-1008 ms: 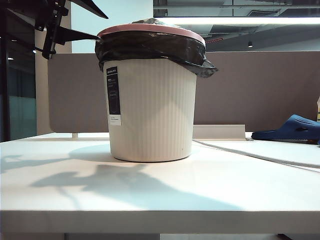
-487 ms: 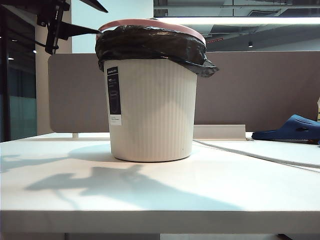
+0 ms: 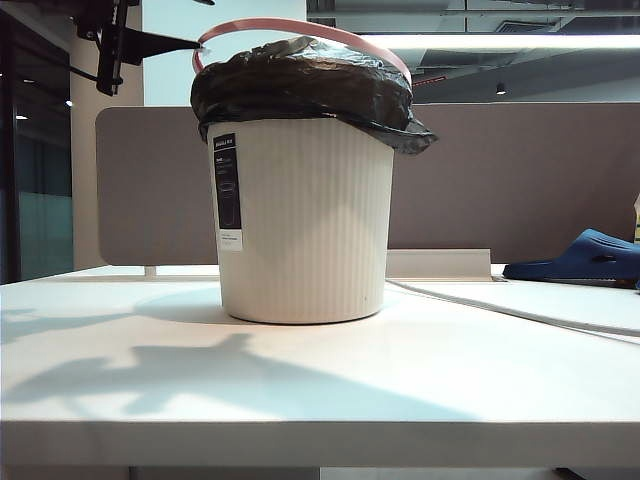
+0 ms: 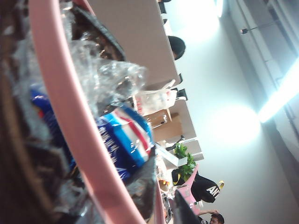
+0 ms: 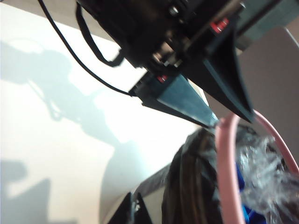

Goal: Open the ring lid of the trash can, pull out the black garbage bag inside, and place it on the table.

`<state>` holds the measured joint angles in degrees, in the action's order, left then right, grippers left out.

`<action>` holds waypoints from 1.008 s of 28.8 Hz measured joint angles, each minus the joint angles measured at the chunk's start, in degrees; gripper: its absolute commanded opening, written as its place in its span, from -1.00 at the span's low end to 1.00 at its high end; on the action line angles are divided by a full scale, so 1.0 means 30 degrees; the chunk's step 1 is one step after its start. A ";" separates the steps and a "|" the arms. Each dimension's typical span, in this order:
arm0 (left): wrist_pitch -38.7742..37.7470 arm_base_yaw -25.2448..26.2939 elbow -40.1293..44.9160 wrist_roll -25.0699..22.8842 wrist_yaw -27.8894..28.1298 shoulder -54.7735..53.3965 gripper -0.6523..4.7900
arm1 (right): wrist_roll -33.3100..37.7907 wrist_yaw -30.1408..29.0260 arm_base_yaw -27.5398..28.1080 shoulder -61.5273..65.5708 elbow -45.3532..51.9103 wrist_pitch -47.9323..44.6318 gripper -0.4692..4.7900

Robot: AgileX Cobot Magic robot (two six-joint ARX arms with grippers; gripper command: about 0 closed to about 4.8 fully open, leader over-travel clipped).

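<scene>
While your left end effector (image 3: 195, 45) props up the ring lid (image 3: 300, 27), tilted above the trash can (image 3: 305, 220) on the bench (image 3: 320, 380), and the right end effector stays clenched empty, the black garbage bag (image 3: 300, 85) could snag.

Left gripper (image 3: 196, 44) is part open, a finger lifting the ring lid (image 3: 300, 26), which is tilted up on that side. A gap is opened between hoop and black garbage bag (image 3: 300, 88) just beside the jaws. Bin mouth is blocked by bulging bag and wrappers (image 4: 124, 140). Right gripper: closed, beside the bin.
</scene>
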<state>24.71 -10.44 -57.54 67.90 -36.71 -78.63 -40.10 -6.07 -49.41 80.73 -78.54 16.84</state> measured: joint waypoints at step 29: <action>0.2142 -0.0007 -0.0007 0.0765 0.0080 -0.0058 0.03 | -0.6382 0.7526 -0.1209 0.3701 0.0000 -0.6521 -0.83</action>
<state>31.14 -10.46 -57.56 70.19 -36.47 -78.81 -59.24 16.51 -53.04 91.83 -78.54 -2.72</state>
